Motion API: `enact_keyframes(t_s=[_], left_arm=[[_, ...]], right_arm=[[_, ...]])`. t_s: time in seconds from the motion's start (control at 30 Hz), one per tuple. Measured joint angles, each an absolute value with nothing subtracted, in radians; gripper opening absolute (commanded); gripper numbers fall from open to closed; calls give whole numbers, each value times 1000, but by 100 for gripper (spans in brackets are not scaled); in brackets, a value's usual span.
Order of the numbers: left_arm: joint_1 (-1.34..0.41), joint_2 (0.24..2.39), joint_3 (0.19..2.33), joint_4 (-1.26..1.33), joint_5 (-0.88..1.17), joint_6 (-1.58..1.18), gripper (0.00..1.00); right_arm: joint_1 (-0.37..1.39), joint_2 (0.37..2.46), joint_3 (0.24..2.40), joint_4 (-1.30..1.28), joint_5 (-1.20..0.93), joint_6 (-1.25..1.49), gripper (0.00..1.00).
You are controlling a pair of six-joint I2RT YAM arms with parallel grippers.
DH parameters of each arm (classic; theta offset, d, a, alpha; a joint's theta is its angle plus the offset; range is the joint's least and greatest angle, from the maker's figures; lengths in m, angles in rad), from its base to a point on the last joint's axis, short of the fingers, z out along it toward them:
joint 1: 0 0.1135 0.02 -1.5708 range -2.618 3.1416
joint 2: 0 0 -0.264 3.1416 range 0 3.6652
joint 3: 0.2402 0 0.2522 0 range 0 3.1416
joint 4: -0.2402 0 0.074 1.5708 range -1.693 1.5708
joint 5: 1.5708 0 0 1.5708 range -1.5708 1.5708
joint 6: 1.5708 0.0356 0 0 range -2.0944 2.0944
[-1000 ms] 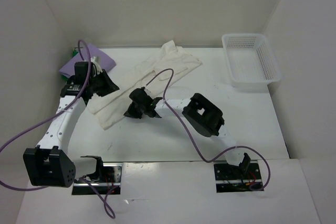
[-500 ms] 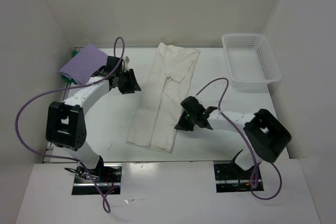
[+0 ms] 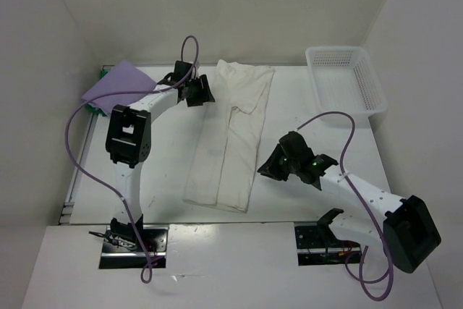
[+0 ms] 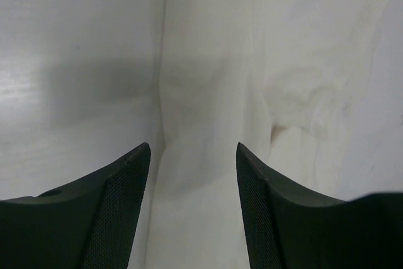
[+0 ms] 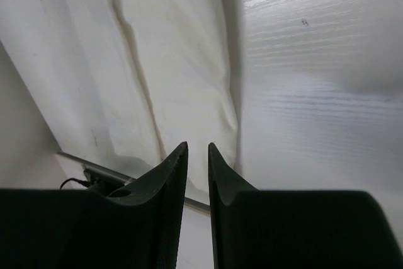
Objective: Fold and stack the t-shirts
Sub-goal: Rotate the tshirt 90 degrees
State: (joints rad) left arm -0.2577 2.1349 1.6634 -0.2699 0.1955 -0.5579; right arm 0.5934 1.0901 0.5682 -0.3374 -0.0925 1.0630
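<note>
Far right of cream shirt [image 3: 230, 135], lattice basket [image 3: 334, 49].

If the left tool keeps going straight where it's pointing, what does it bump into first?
Most likely the cream-white shirt. The left tool is open and points at the shirt's folded edge, with nothing in between. How far off the cloth is, I cannot tell.

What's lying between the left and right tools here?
The cream-white shirt, laid out long, lies between left tool and right tool, seen in the top view.
</note>
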Motion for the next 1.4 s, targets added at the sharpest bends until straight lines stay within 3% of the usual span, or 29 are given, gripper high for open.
enact_keyframes(t_s=[0.37, 0.57, 0.6, 0.73, 1.13, 1.17, 1.23, 1.3, 1.4], left_arm=[[-257, 2521, 2175, -319, 149, -558, 64], [-253, 2578, 2281, -329, 130, -563, 32], [-252, 2585, 2286, -324, 136, -568, 19], [-248, 2608, 2284, -298, 157, -589, 2], [-146, 2591, 2160, -165, 210, -660, 0], [-131, 2577, 2130, -142, 213, -667, 8], [-100, 2546, 2060, -101, 235, -685, 39], [-73, 2520, 2007, -44, 288, -698, 61], [-56, 2508, 1994, -11, 342, -702, 65]], right_arm=[[593, 1011, 561, -366, -167, 1037, 24], [593, 995, 548, -370, -181, 1031, 24], [593, 995, 548, -370, -182, 1031, 24], [593, 1012, 547, -370, -191, 1027, 28], [593, 1030, 547, -369, -200, 1023, 39], [593, 1030, 547, -369, -200, 1023, 40], [593, 1030, 547, -369, -200, 1023, 40], [593, 1031, 547, -368, -200, 1023, 40], [593, 1044, 547, -366, -200, 1020, 40]])
